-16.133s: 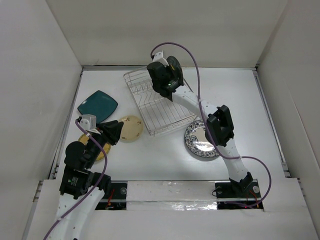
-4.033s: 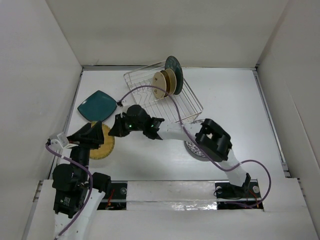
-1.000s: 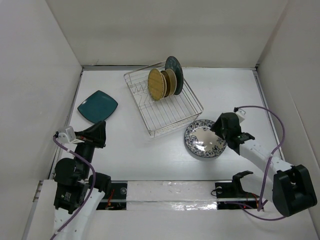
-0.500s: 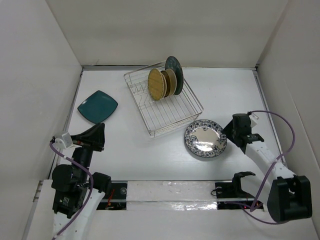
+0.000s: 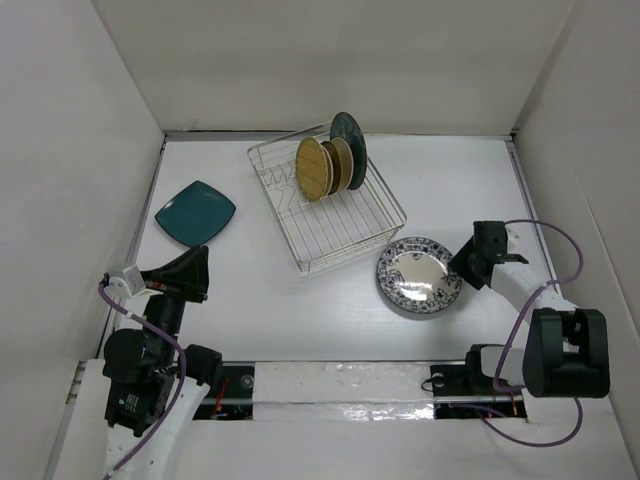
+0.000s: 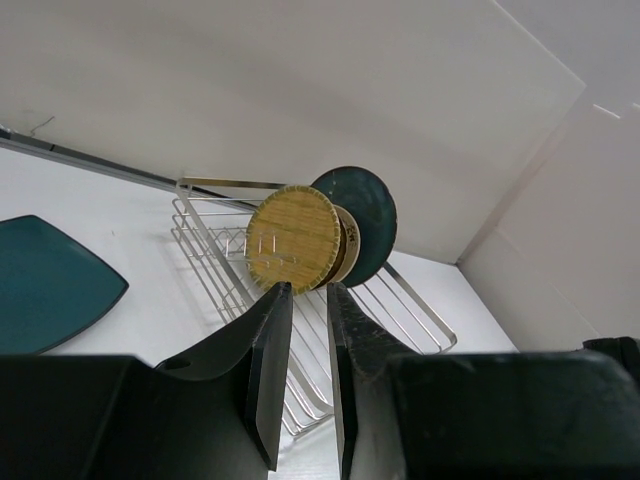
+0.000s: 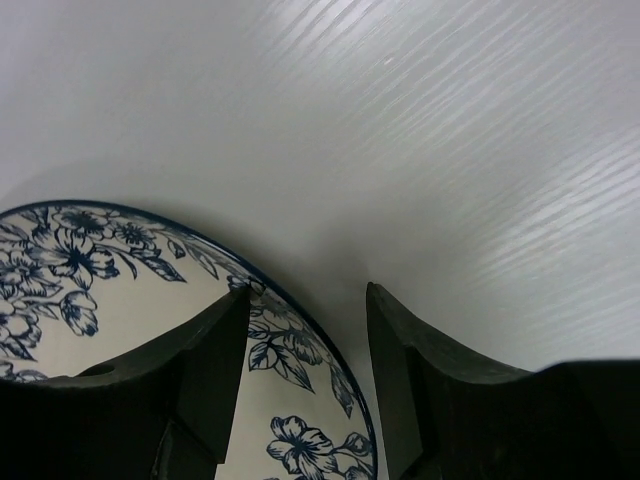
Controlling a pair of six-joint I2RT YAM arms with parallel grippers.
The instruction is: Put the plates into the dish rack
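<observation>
The dish rack (image 5: 335,228) stands at the back centre and holds four upright plates: a yellowish round (image 5: 312,169), a brown one and a cream one (image 5: 336,164) behind it and a dark teal round (image 5: 349,133). The left wrist view shows the same rack (image 6: 421,316), yellowish plate (image 6: 292,238) and teal round (image 6: 366,204). A teal rounded-square plate (image 5: 195,212) lies flat at the left. The blue-and-white plate (image 5: 418,277) lies right of the rack. My right gripper (image 5: 462,268) is open, straddling its right rim (image 7: 330,345). My left gripper (image 5: 200,262) hovers near the front left, jaws slightly apart and empty (image 6: 309,288).
White walls close in the table on the left, back and right. The right arm's purple cable (image 5: 560,250) loops near the right wall. The square teal plate (image 6: 45,285) lies left of the left gripper's line of sight.
My right gripper has swung right and lowered to the patterned plate's right rim, and that plate has shifted slightly right. The left arm has barely moved.
</observation>
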